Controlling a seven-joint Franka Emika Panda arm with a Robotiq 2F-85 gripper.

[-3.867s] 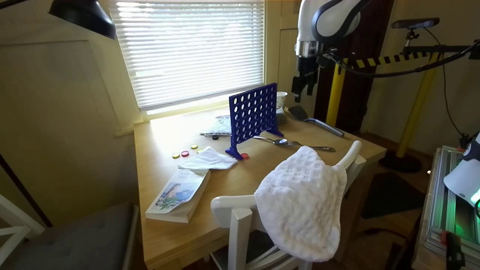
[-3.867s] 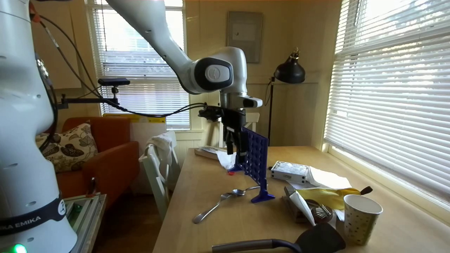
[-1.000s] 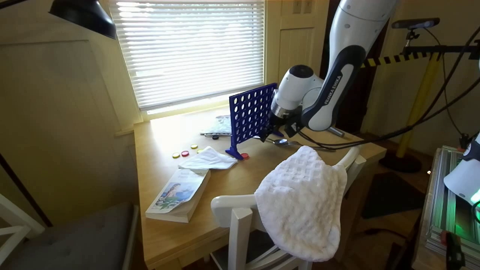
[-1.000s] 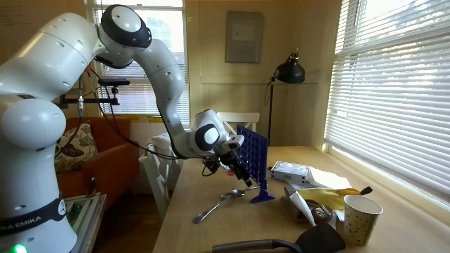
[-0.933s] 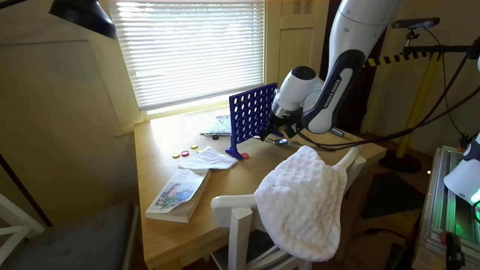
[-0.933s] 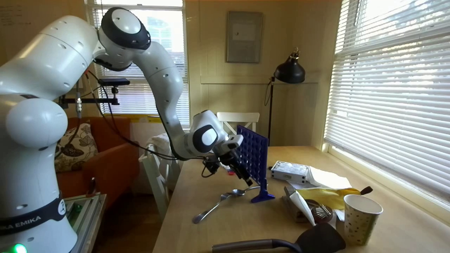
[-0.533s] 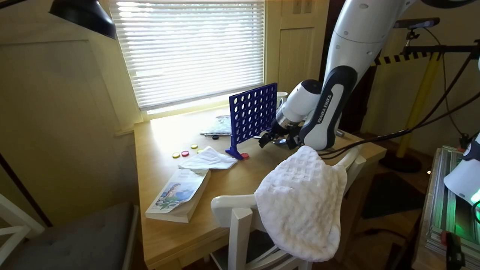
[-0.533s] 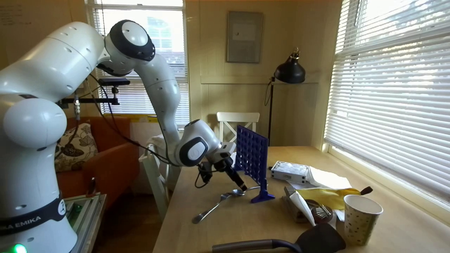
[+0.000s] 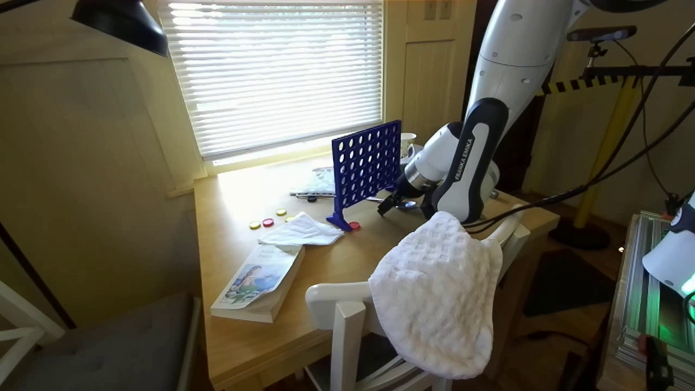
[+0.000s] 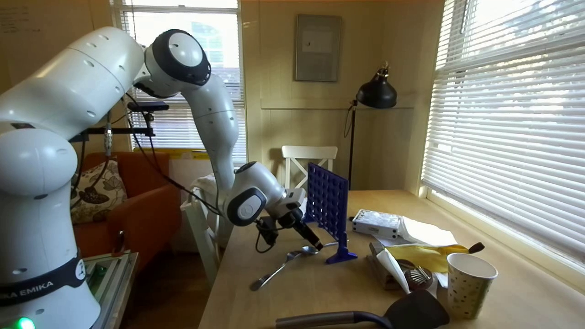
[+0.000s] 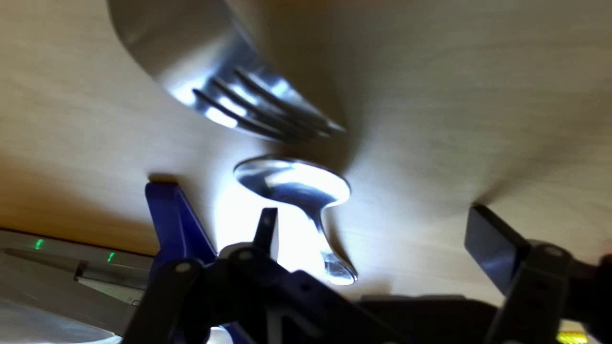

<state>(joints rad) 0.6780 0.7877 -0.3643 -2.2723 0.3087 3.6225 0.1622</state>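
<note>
Spoon [image 11: 306,193], metal, one: on the counter [image 9: 336,271], nearest the hand [image 11: 375,229]. In the wrist view we place its bowl at ten o'clock from the hand, long axis eleven to five. Hand: spread wide, span three to nine, pinching nothing. Fork [image 11: 201,62]: eleven o'clock, tines towards the bowl. Blue frame [image 11: 179,224]: foot at nine. Most room, we judge, towards two. Counter edge with white chair [image 9: 347,326]: six o'clock in an exterior view.

this looks like a home, with an orange armchair [image 10: 148,224], patterned cushion [image 10: 113,189] and black lamp [image 10: 377,93].
</note>
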